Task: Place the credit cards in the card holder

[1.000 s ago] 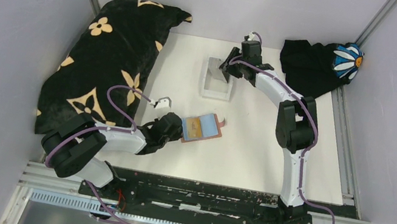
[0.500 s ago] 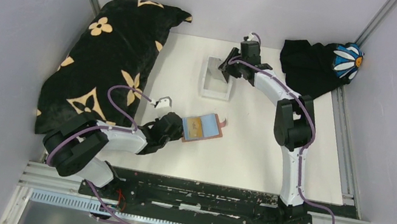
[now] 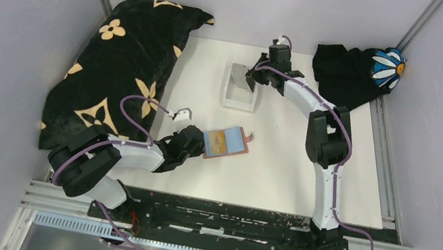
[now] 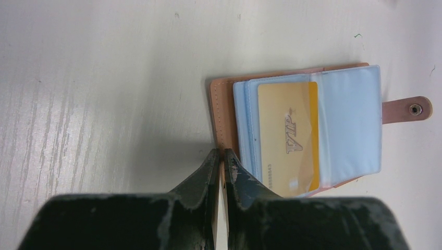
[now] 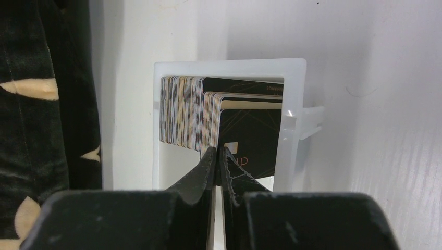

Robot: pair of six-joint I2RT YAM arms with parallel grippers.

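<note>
A small tan-brown leather card holder [image 4: 221,114] lies open on the white table [image 3: 279,170], a little left of the middle and towards the near edge. Its clear bluish plastic sleeves [image 4: 349,125] face up. A gold-yellow plastic card [image 4: 286,135] marked VIP sits inside one sleeve. The leather snap tab [image 4: 406,109] with its small round stud sticks out flat on the side away from the left arm.

The left gripper [image 4: 220,156] lies low over the table. Its two dark fingers are clenched on the edge of the card holder's leather cover, beside the sleeves.

Towards the far edge, about midway across, stands a small white rectangular plastic tray [image 5: 229,67]. The credit cards [image 5: 182,109] stand in it on edge as a tight row, their thin striped edges showing. A dark grey card [image 5: 255,140] at the end of the row leans so that its face shows.

The right gripper [image 5: 218,153] reaches down into the tray. Its fingers are pinched nearly together on the cards' edge, just where the dark grey card meets the row. How many cards lie between the tips cannot be told.

A large black cushion [image 3: 123,59] with cream flower shapes fills the left edge up to the far-left corner. A crumpled black cloth [image 3: 345,71] with a white daisy print lies in the far-right corner.
</note>
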